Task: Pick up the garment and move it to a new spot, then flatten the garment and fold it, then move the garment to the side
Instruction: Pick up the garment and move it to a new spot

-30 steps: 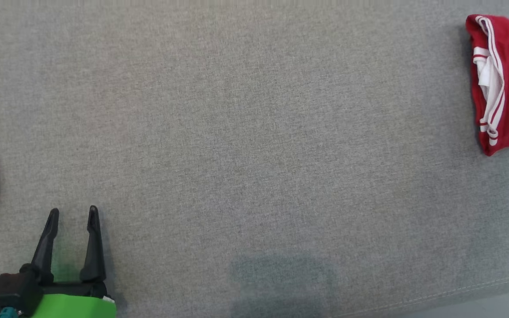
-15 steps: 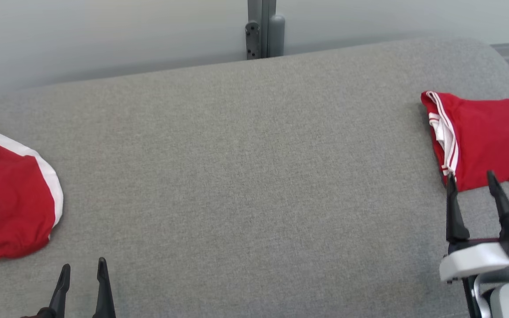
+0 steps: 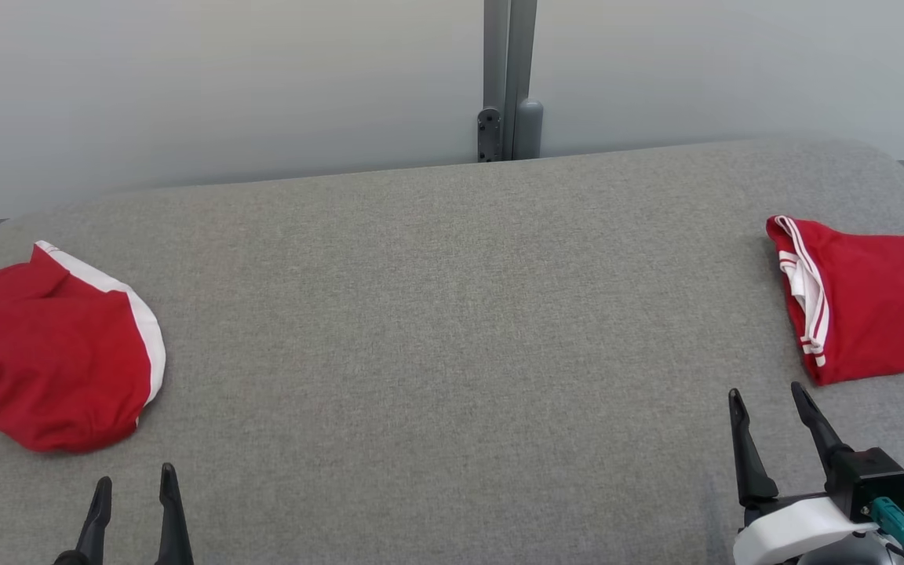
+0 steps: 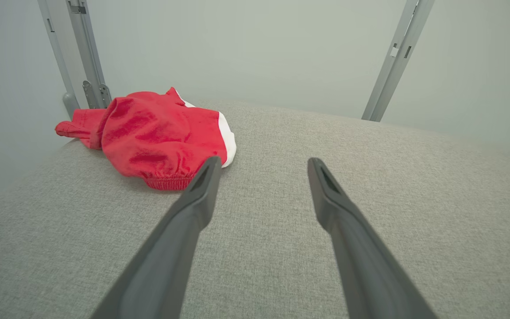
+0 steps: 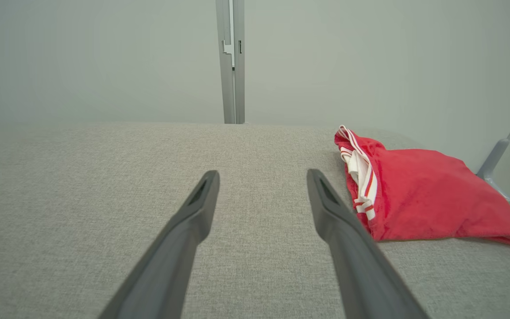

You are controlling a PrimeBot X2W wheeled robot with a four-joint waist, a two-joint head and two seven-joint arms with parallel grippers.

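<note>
Tilted upward since a moment ago, the head camera shows two garments on a grey fabric-covered table (image 3: 452, 314): a crumpled red white-trimmed garment (image 3: 52, 377) ahead-left of the left hand (image 3: 134, 475), a folded red white-striped garment (image 3: 883, 302) ahead-right of the right hand (image 3: 765, 390), both hands spread apart and empty.

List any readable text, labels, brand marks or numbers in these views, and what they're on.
No readable text anywhere.
Crumpled red garment: white trim only, no print.
Folded red garment: white stripes only, no label legible.
Grey cushion, metal post, left gripper, right gripper: unmarked.
Teal connector: too small to tell.
</note>
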